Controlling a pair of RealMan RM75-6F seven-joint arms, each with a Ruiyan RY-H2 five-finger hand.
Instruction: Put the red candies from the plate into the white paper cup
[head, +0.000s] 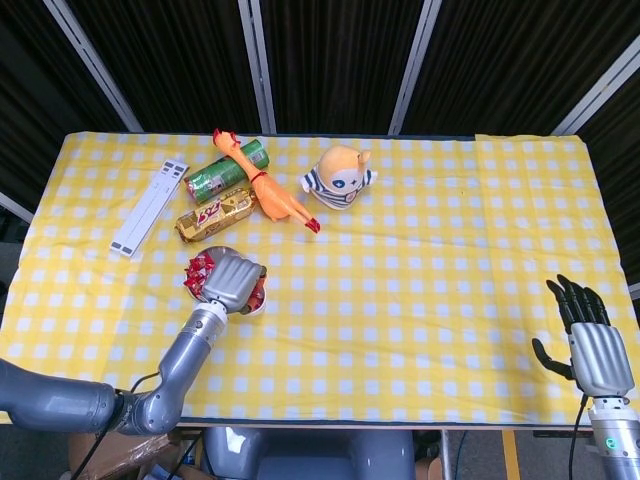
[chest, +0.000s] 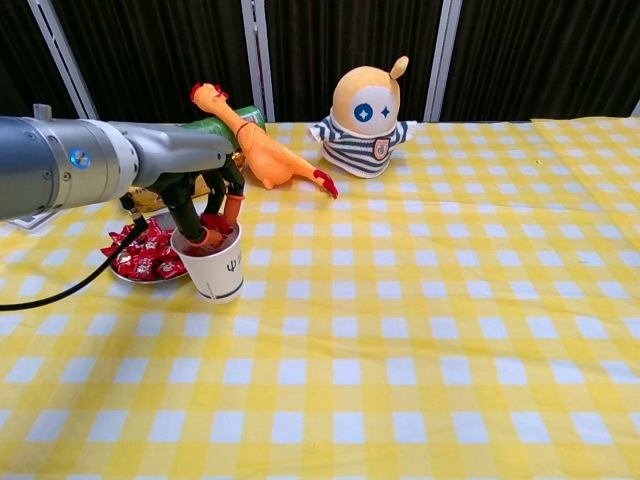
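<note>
At lower left of the yellow-checked surface (chest: 420, 330), the left hand (chest: 205, 205) reaches down into the mouth of the white paper cup (chest: 213, 268), its fingers bunched together with red candy (chest: 215, 224) visible among them at the rim; whether the piece is gripped or merely touched cannot be told. In the head view the same hand (head: 232, 280) covers the cup from above, so what the cup holds is hidden. The cup stands upright, touching or just beside the metal plate (chest: 120, 270) to its left, where a heap of red candies (chest: 145, 252) lies.

Behind them, toward the upper left, sit a gold-wrapped bar (head: 214, 214), a green can (head: 226, 171) on its side, a rubber chicken (chest: 262, 145) and a white strip (head: 149, 204) near the left edge. A striped plush toy (chest: 364, 120) stands near the top centre.

The right hand (head: 592, 348) hangs at the lower right corner of the head view, above the surface near its right edge, fingers spread and holding nothing. The whole right half of the cloth lies open between it and the cup.
</note>
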